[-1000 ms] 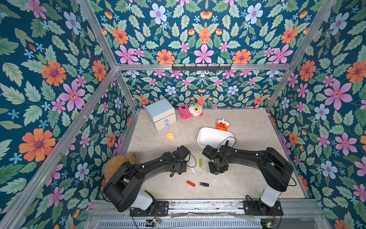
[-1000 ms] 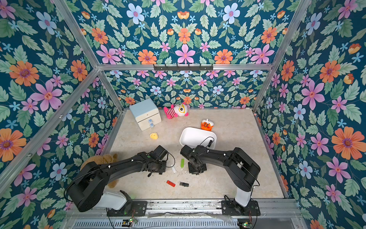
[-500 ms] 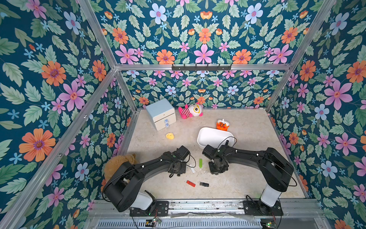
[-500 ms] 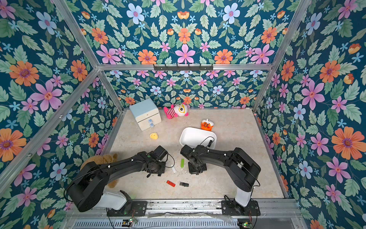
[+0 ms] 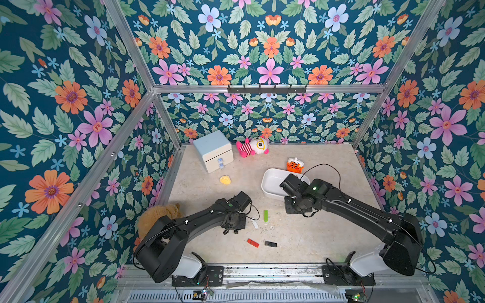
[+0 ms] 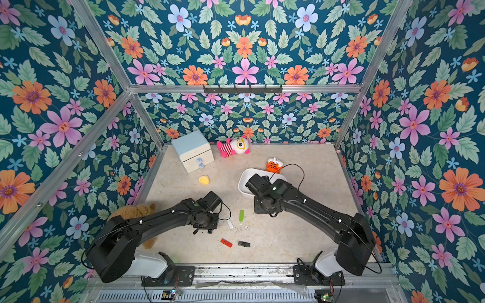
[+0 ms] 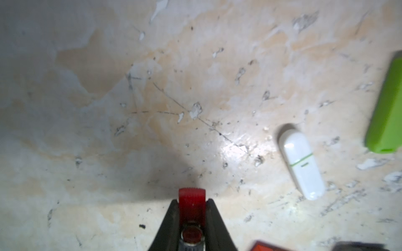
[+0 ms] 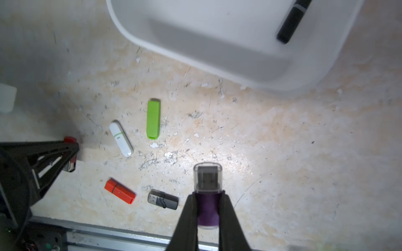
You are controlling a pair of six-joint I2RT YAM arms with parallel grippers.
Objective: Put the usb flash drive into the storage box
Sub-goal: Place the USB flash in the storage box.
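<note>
Between the pressed-together tips of the right claw (image 8: 208,196) is pinched a purple usb flash drive (image 8: 207,178), its long axis along the fingers and its clear cap leading. Straight ahead, near, lies the storage box (image 8: 217,63), a black drive (image 8: 290,24) already inside. Farther from the box, the left claw (image 7: 191,201) pinches a red drive (image 7: 191,193).

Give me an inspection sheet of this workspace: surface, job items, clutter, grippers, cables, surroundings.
Surface: beige table, scuffed and flaking.
Job's things: storage box holds one black drive; green drive, white drive, orange drive and dark drive lie loose.
Clutter: drawer cabinet, striped doll, tiger toy, yellow toy, brown teddy.
Grippers: left gripper shut on red drive; right gripper shut on purple drive.
Cables: black cable loops at each wrist.
Surroundings: floral walls, metal frame.
</note>
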